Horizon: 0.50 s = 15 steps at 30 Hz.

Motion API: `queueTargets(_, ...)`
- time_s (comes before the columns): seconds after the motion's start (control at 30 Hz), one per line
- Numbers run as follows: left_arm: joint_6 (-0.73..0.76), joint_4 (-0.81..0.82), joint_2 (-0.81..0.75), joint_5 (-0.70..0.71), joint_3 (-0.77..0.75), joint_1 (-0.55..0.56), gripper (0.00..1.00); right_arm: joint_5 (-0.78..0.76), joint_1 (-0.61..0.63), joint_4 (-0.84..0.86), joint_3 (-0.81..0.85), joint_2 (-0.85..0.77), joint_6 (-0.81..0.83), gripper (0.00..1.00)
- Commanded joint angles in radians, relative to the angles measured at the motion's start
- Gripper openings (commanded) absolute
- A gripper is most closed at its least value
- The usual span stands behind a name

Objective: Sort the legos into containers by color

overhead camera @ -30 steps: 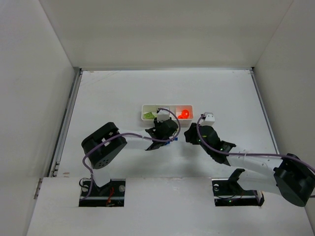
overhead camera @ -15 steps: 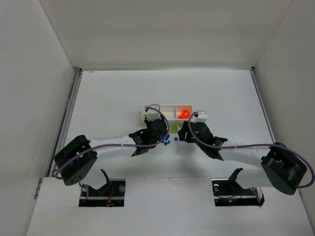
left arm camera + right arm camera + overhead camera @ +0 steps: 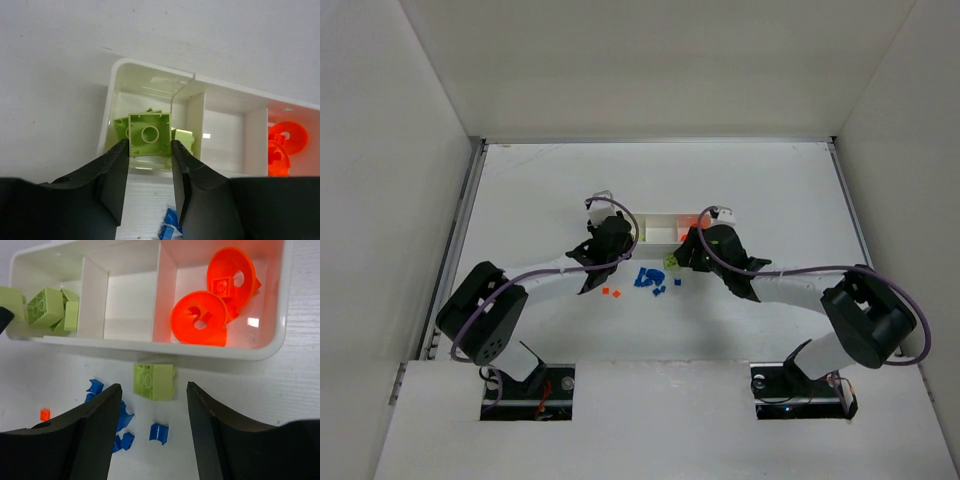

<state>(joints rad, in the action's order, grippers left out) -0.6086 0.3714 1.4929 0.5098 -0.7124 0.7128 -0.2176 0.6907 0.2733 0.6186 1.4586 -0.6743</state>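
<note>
Nearest you, loose on table: blue bricks and orange bit, unsorted. Right gripper: newly arrived, jaws wide, straddling loose green brick just beside tray. Left gripper: swung to tray's left end, jaws clamped on second green brick at green compartment. You likely finish greens soon; blues wait.

No readable text, labels, brands or numbers on anything in view.
</note>
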Motion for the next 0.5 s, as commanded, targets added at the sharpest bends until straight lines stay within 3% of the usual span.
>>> queueTargets(0.0, 0.01, 0.049, 0.027, -0.048, -0.051, -0.022, 0.21, 0.102, -0.024, 0.046, 0.058, 0.031, -0.008, 0.6)
queueTargets(0.27, 0.017, 0.049, 0.027, -0.076, -0.055, -0.04, 0.4, 0.141, -0.04, 0.049, 0.072, 0.111, -0.013, 0.58)
queueTargets(0.47, 0.013, 0.049, -0.103, -0.065, 0.007, -0.033, 0.46, 0.161, -0.041, 0.064, 0.081, 0.141, -0.014, 0.43)
